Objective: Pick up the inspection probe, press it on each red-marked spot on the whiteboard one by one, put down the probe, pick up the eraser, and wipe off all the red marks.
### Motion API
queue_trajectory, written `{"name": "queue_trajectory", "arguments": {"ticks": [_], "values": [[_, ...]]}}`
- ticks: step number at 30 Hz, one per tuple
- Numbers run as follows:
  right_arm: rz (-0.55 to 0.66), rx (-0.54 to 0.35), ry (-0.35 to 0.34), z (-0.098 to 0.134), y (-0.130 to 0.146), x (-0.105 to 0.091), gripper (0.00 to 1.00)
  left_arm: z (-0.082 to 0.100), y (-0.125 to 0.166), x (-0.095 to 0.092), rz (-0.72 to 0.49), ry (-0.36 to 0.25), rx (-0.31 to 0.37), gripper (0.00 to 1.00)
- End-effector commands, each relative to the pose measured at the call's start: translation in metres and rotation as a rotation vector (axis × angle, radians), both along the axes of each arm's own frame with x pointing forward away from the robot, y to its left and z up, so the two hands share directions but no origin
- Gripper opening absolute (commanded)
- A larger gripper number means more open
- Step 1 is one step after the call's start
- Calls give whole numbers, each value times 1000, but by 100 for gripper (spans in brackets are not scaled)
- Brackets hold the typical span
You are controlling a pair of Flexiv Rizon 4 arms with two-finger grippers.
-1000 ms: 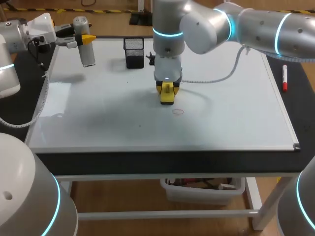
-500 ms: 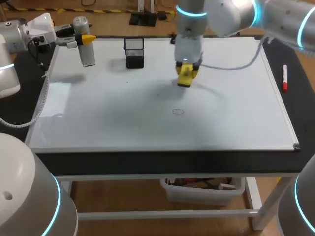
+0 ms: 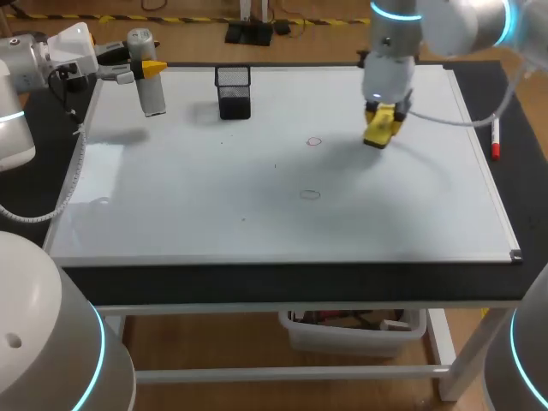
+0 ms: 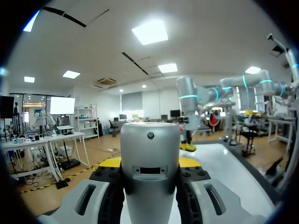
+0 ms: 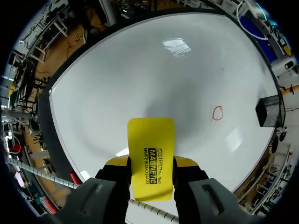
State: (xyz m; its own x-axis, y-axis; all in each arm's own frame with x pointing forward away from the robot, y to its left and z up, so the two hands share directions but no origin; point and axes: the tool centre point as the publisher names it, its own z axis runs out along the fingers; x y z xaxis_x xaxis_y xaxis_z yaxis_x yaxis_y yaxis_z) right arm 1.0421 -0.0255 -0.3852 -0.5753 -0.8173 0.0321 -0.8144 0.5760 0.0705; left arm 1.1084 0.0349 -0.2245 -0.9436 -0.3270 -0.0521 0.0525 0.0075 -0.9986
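Observation:
The whiteboard (image 3: 171,188) covers most of the table. A small red ring (image 3: 314,141) is drawn near its middle back, and a fainter ring (image 3: 310,194) lies nearer the front. My right gripper (image 3: 383,116) hangs over the back right of the board, shut on the yellow eraser (image 3: 379,128). In the right wrist view the eraser (image 5: 151,140) sticks out between the fingers of my right gripper (image 5: 151,163), with the red ring (image 5: 217,113) off to one side. My left gripper (image 3: 147,70) stays at the back left corner, shut on the grey probe (image 3: 152,86); the probe (image 4: 150,172) fills the lower middle of the left wrist view.
A black mesh holder (image 3: 233,92) stands at the back of the board, between the two grippers. A red marker (image 3: 495,137) lies on the black tabletop right of the board. A cable from my right arm hangs over the board's right part.
My right arm has carried the eraser from the board's middle toward the back right, and the red ring it stood over now shows. The left arm and probe have not moved.

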Motion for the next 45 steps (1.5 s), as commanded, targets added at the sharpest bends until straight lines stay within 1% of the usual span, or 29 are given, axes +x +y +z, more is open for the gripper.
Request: {"name": "queue_trajectory", "arguments": {"ticks": [1,7,15,23,41,43,45], "values": [[-34,12,4,1,-33,-9,0,0,0,0,-2,-3,-2,0],[-96,12,13,-2,-60,-16,0,0,0,0,-2,-3,-2,0],[-129,24,18,-6,-81,-19,0,0,0,0,-2,-3,-2,0],[-120,27,20,0,-88,-17,0,0,0,0,-2,-3,-2,0],[-120,27,20,0,-88,-17,0,0,0,0,-2,-3,-2,0],[-120,27,20,0,-88,-17,0,0,-5,-6,-22,-18,10,0],[-120,27,20,0,-88,-17,0,0,-15,-17,-27,-15,41,0]]}}
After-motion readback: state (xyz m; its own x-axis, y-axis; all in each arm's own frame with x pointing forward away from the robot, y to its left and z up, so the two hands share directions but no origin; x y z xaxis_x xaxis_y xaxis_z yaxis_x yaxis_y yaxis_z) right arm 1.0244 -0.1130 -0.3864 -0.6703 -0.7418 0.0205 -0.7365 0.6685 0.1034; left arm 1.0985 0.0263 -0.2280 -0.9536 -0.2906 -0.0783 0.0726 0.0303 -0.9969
